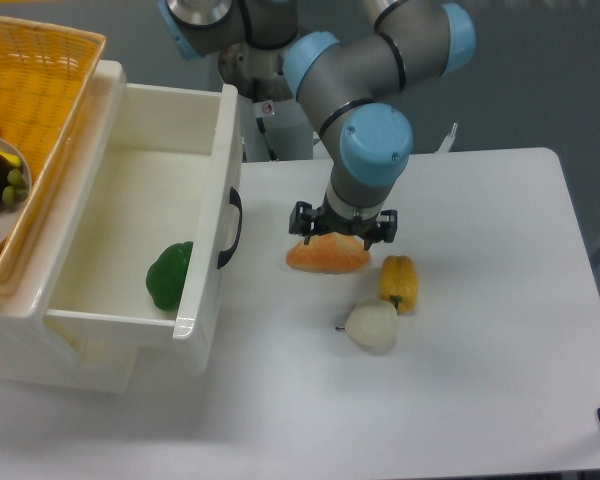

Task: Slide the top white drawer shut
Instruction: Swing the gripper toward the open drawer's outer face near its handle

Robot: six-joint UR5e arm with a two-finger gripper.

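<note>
The top white drawer (pixel 130 230) stands pulled out at the left of the white worktop (pixel 480 380), a green pepper (pixel 169 275) inside. To its right the robot's hand (pixel 343 229), fingers spread, hangs over an orange wedge (pixel 327 255), beside a yellow pepper (pixel 399 282) and a pale pear (pixel 371 325).

The top white drawer (pixel 130 240) is seen pulled open at the worktop's (pixel 480 380) left edge, a green pepper (pixel 168 276) inside; the gripper (pixel 343 229) is held spread over an orange wedge (pixel 327 256).
</note>
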